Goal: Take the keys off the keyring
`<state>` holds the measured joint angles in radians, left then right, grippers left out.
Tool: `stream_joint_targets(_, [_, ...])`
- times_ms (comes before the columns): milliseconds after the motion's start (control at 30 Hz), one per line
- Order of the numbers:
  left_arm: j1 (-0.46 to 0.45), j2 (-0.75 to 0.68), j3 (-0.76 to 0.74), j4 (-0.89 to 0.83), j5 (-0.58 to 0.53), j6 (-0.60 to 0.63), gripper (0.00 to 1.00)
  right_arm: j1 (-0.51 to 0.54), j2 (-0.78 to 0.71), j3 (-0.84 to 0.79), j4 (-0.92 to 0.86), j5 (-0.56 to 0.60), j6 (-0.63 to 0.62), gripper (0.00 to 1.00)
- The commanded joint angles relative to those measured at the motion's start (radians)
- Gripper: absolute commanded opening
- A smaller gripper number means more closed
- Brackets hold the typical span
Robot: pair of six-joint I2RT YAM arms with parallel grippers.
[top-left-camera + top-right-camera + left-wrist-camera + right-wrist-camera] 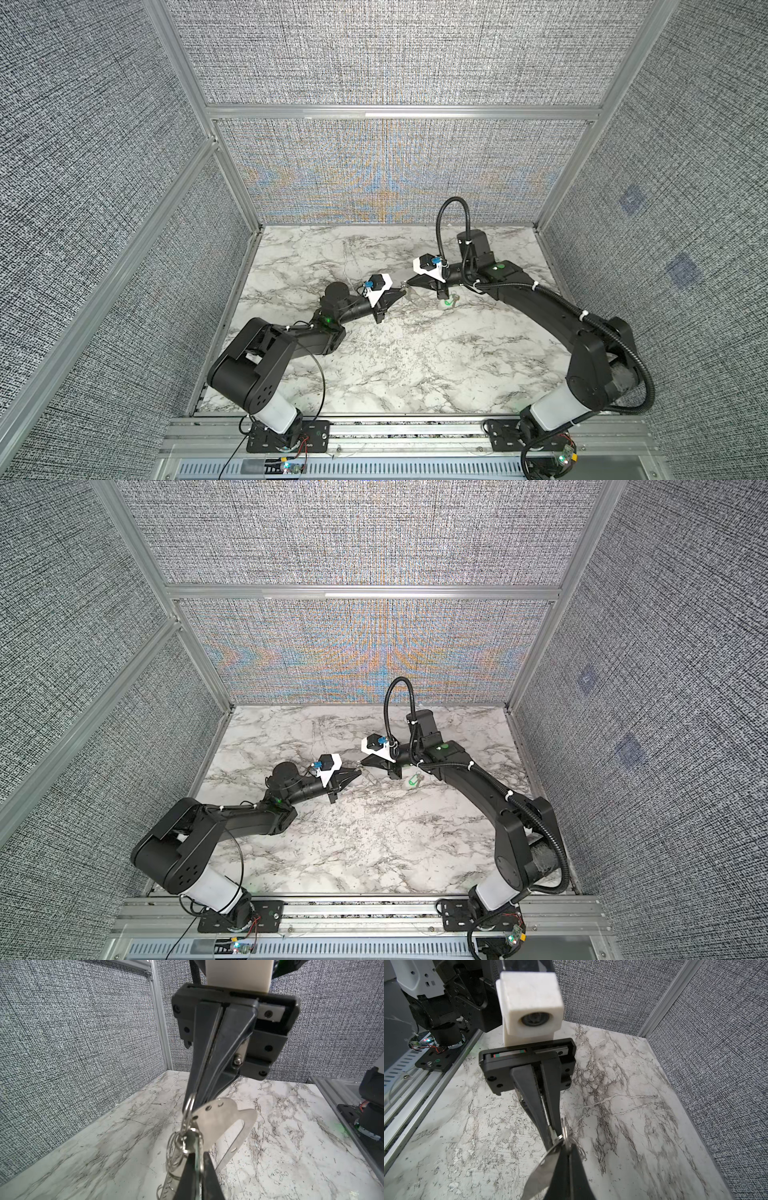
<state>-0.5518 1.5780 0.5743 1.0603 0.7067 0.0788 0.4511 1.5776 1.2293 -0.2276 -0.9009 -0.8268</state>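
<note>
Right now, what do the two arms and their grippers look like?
The left arm and the right arm are black, each with a white sleeve above the base and a green light. A ribbed black hose, fixed with white ties, follows the right arm only. The left gripper and the right gripper have long, tapering black fingers and carry a white camera housing with a blue connector.

silver keyring [215, 1124] aloft; green-tagged key [411, 780] lies apart.
</note>
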Motion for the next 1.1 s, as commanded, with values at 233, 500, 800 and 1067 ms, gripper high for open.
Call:
stream_joint_targets(233, [0.004, -0.096, 0.056, -0.362, -0.013, 0.268, 0.00, -0.009, -0.034, -0.040, 0.057, -0.041, -0.015, 0.00])
stream_joint_targets(500, [0.006, -0.154, 0.076, -0.482, -0.099, 0.356, 0.00, -0.012, -0.057, -0.081, 0.074, -0.046, -0.038, 0.00])
stream_joint_targets(800, [0.007, -0.198, 0.095, -0.562, -0.140, 0.429, 0.00, -0.011, -0.077, -0.132, 0.151, -0.046, -0.029, 0.00])
stream_joint_targets(1067, [0.006, -0.218, 0.104, -0.591, -0.187, 0.473, 0.00, -0.011, -0.082, -0.145, 0.149, -0.057, -0.047, 0.00])
